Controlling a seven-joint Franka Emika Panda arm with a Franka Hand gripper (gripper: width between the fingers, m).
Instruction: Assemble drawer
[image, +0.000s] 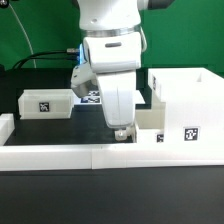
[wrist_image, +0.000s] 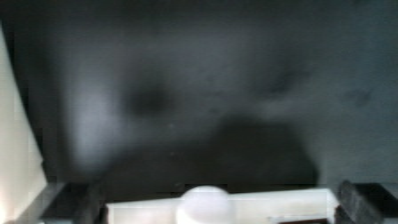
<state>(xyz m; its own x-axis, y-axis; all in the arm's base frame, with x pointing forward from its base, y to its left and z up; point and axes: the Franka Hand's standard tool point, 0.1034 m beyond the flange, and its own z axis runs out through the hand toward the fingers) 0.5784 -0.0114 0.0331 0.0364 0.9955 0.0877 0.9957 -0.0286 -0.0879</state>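
My gripper (image: 122, 132) is lowered to the table just behind the front border wall. In the wrist view it (wrist_image: 214, 205) is open. A small white tray (wrist_image: 267, 208) with a round knob (wrist_image: 208, 200) lies between the fingers, and a dark gap shows on one side. In the exterior view this tray (image: 150, 122) sits against the tall open-fronted box shell (image: 188, 100) on the exterior view's right. A second shallow tray (image: 47, 103) lies apart on the exterior view's left.
The long low white border wall (image: 90, 153) runs along the front. The marker board (image: 90, 97) lies flat behind the arm. Cables and a green backdrop are at the back.
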